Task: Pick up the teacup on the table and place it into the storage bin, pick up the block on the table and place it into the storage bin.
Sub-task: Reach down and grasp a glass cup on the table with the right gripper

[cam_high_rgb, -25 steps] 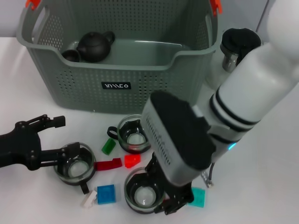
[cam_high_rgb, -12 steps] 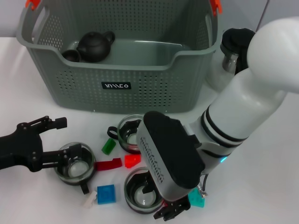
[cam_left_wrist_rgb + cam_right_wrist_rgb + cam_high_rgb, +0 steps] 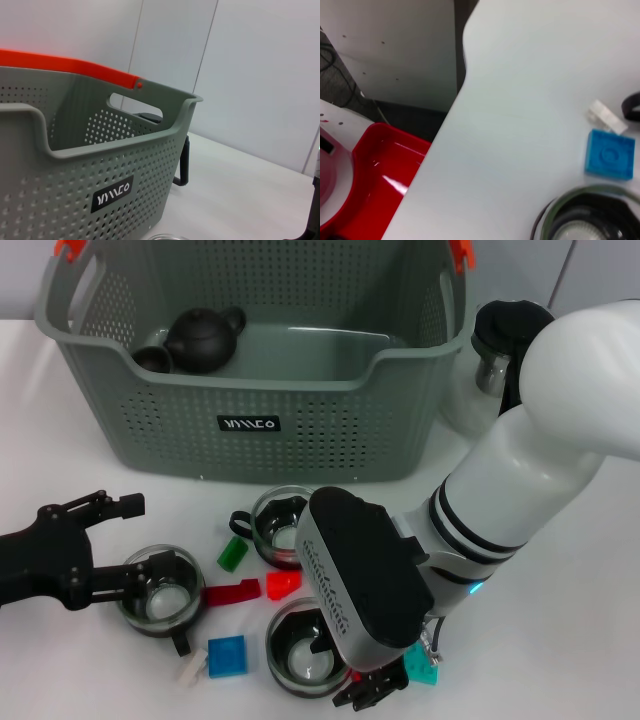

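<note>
Three glass teacups stand on the white table [image 3: 80, 420]: a left one [image 3: 160, 592], a middle one [image 3: 284, 529] and a front one [image 3: 305, 652]. Loose blocks lie among them: green [image 3: 232, 553], red [image 3: 283, 583], blue [image 3: 227, 655], white [image 3: 189, 670] and teal [image 3: 421, 663]. My left gripper [image 3: 125, 540] is open at the left teacup, its nearer finger well above the rim. My right gripper [image 3: 368, 692] hangs low beside the front teacup [image 3: 585, 222], near the teal block. The grey-green storage bin [image 3: 250, 410] stands behind, also seen in the left wrist view [image 3: 100, 165].
Inside the bin lie a black teapot [image 3: 203, 338] and a small dark cup [image 3: 152, 358]. A glass jug [image 3: 503, 340] with a black handle [image 3: 184, 161] stands right of the bin. A flat red piece [image 3: 231, 593] lies by the left teacup. Off the table edge sits a red tub [image 3: 375, 175].
My right arm has dropped toward the table's front edge, beside the front teacup. The left gripper has stayed still.
</note>
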You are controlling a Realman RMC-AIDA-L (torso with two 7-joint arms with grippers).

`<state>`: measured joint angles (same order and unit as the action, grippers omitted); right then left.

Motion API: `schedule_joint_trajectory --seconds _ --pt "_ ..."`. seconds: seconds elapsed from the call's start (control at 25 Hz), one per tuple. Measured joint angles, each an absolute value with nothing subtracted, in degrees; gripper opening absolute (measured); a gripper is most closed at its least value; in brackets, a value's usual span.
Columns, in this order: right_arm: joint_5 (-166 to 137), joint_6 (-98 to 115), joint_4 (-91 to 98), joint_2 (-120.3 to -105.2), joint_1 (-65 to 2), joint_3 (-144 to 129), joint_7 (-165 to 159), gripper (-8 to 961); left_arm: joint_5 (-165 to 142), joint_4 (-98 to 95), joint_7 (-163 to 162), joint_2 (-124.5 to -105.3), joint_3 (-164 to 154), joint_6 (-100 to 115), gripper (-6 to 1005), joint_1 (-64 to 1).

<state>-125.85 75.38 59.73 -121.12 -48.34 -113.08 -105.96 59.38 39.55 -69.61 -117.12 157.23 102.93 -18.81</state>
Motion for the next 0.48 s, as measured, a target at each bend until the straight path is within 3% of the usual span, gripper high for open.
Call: schedule_joint_trajectory --seconds 0.32,0.48 --pt "-124.99 74.65 59.3 -121.03 -48.66 -112.99 -106.34 560 59.39 39.55 -69.61 -117.16 157.51 102.92 848 -18.79" --pt "-123.92 75.04 58.95 -120.76 -49.4 -112.83 -106.98 439 59.39 39.55 -69.61 -117.16 157.56 102.92 846 -18.78"
